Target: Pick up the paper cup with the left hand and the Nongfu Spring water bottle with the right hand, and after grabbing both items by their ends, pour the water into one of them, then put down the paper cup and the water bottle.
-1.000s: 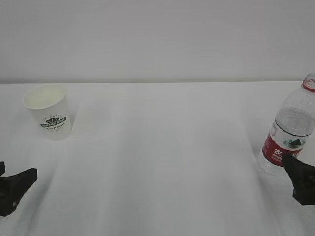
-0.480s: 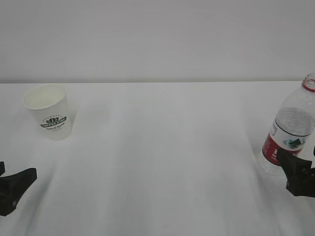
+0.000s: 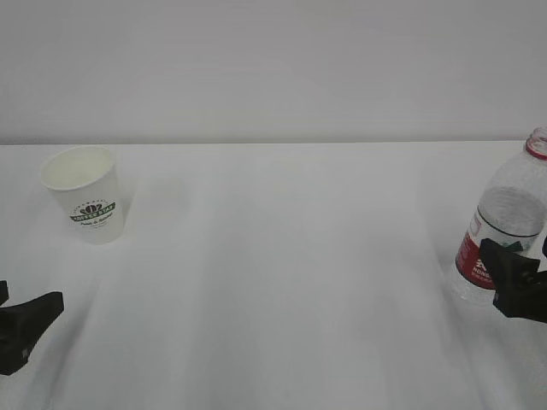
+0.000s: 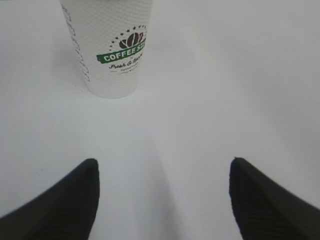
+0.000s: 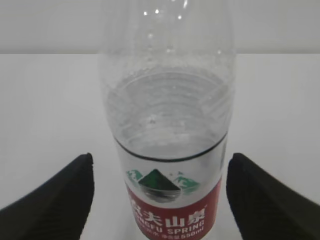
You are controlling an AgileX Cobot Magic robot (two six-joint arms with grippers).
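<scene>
A small white tapered paper cup (image 3: 84, 195) stands upright near the smooth white table's (image 3: 282, 273) left edge, bare surface all round. The black left gripper (image 4: 162, 200) gapes empty short of it. The clear ribbed red-labelled plastic water bottle (image 5: 167, 125) stands at the right edge just ahead of the right gripper's (image 5: 160, 200) wide jaws, untouched.

A white paper cup (image 4: 109, 47) printed with a green coffee logo stands upright on a white table (image 4: 240, 90), well ahead of the left hand (image 4: 162, 200), whose two black fingertips (image 4: 75, 192) stand spread wide apart.
</scene>
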